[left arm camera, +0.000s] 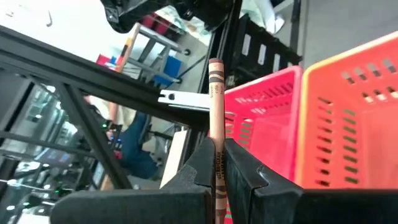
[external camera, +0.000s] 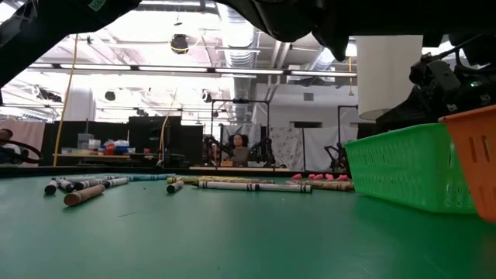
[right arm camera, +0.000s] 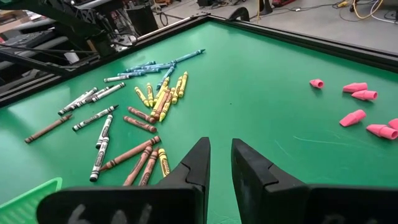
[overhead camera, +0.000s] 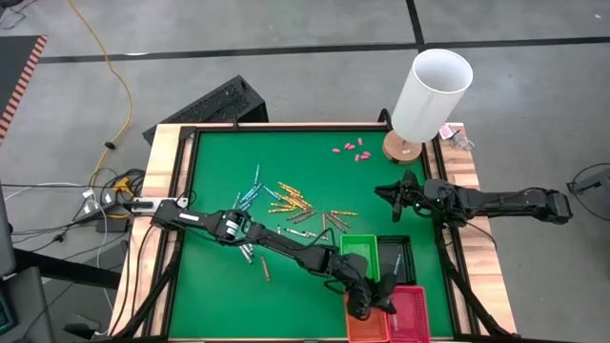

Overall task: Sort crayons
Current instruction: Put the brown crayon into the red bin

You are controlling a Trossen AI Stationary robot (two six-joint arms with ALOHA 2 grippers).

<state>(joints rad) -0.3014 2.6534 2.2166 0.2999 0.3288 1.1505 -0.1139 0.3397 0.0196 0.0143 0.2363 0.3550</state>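
Many crayons point(overhead camera: 286, 205) lie loose on the green mat, in blue, yellow-orange, grey-white and brownish-red; the right wrist view shows them point(right arm camera: 143, 106) too. My left gripper point(overhead camera: 367, 303) reaches over the near edge, above the orange basket point(overhead camera: 367, 329) and the red basket point(overhead camera: 410, 314). It is shut on one tan-brown crayon point(left arm camera: 216, 106). At the right side of the mat my right gripper point(right arm camera: 219, 149) hovers with a narrow gap between its fingers and nothing in it. My left gripper pinches the tan-brown crayon between its two fingers point(left arm camera: 202, 162), on the crayon's lower half point(left arm camera: 219, 165). The crayon lies along the fingers, and its free end point(left arm camera: 215, 65) sticks out well past the fingertips. It is clear of the baskets, beside the red basket's rim point(left arm camera: 267, 84).
A green basket point(overhead camera: 360, 255) and a black basket point(overhead camera: 398, 255) stand just beyond the orange and red ones. Small pink pieces point(overhead camera: 351, 149) lie at the far side. A tall white cylinder on a wooden base point(overhead camera: 429, 95) stands at the far right corner.
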